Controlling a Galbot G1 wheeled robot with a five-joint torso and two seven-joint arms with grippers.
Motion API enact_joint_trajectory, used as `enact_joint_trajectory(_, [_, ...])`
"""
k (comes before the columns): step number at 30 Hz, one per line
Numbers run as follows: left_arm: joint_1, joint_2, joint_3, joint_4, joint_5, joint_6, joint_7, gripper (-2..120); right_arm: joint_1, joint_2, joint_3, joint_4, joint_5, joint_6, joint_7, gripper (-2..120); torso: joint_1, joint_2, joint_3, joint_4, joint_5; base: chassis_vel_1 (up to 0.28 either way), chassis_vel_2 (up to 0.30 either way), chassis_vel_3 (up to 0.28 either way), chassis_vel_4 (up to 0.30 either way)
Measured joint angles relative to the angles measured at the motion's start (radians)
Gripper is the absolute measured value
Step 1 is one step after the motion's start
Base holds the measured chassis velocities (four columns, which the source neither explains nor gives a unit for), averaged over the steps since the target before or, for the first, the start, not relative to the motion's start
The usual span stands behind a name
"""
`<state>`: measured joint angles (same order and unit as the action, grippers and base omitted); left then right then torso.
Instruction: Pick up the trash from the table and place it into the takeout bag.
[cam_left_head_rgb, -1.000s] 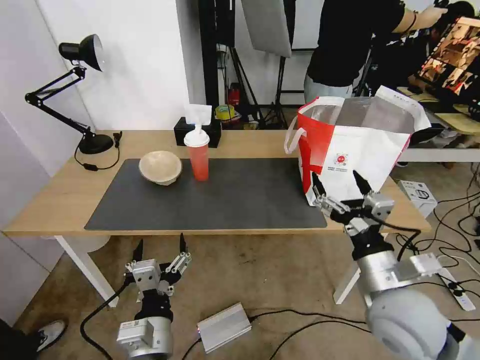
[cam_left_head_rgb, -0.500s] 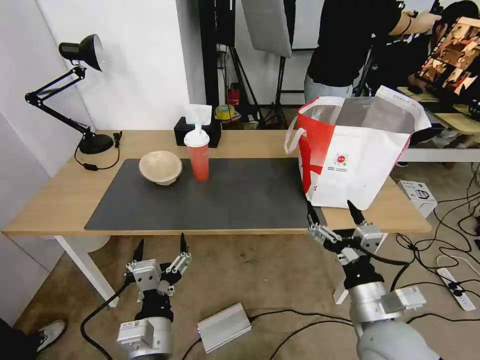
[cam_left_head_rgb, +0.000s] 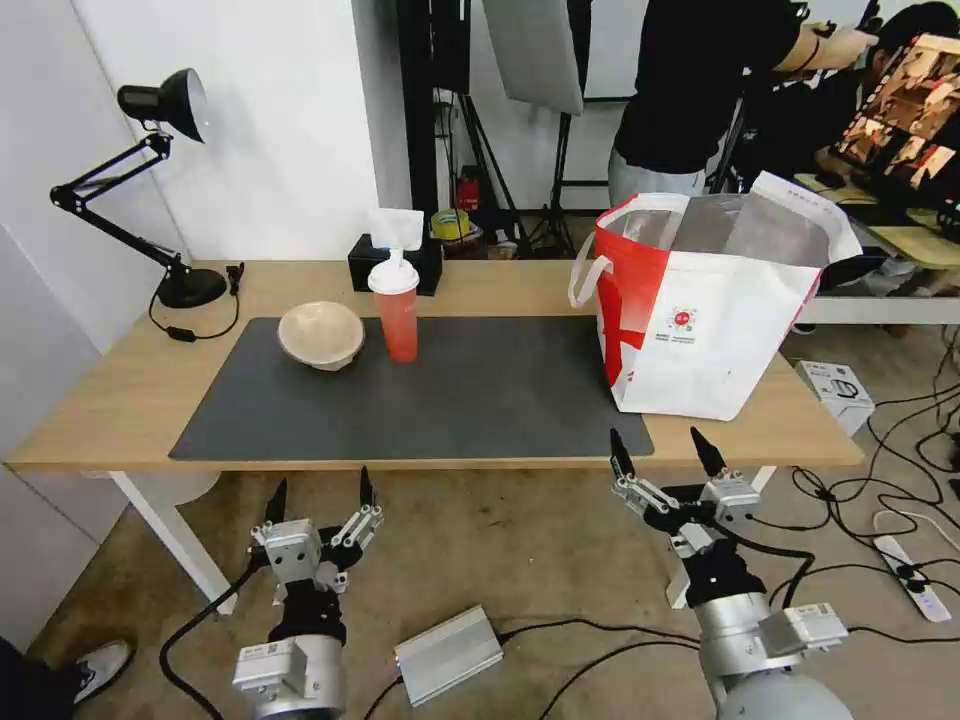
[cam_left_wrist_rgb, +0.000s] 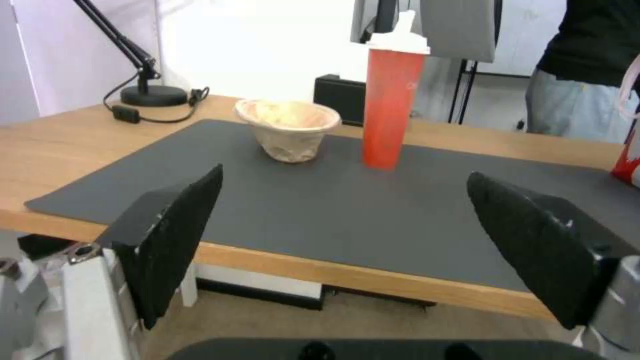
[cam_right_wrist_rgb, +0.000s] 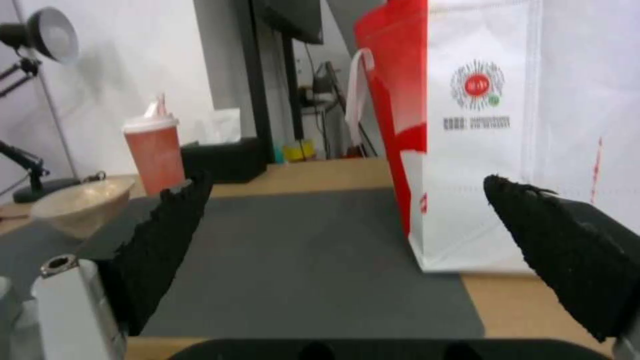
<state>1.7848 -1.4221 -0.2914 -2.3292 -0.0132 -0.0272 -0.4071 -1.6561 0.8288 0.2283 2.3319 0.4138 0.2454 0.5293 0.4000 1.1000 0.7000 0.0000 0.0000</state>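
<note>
Head view of the desk (cam_left_head_rgb: 120, 410), a light wooden top carrying a dark grey mat (cam_left_head_rgb: 470, 390). On the mat's far left part stand two pieces of trash: a shallow beige paper bowl (cam_left_head_rgb: 320, 335) and, just beside it to the right, an upright red drink cup (cam_left_head_rgb: 397, 305) with a white domed lid. Behind the cup, against the desk's far edge, sits a black tissue box (cam_left_head_rgb: 362, 262); a black desk lamp (cam_left_head_rgb: 150, 180) occupies the far left corner. The takeout bag (cam_left_head_rgb: 720, 300), white and red with silver lining, stands open at the desk's right end, partly on the mat. The left gripper (cam_left_head_rgb: 320, 495) hangs below the desk's near edge on the left, fingers (cam_left_wrist_rgb: 173, 235) apart and empty. The right gripper (cam_left_head_rgb: 665, 455) sits at the near edge just before the bag, fingers (cam_right_wrist_rgb: 160, 235) likewise spread, holding nothing.
</note>
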Motion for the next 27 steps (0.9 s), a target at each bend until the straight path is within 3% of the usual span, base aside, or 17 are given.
enact_joint_trajectory(27, [0.002,0.001,0.000,-0.005,0.001,0.000,-0.002,96,-0.061,0.016,-0.012,0.010,-0.042,-0.052,0.059,100,0.000,0.000,0.000,0.0000,0.0000,0.000,0.000,0.000,0.000])
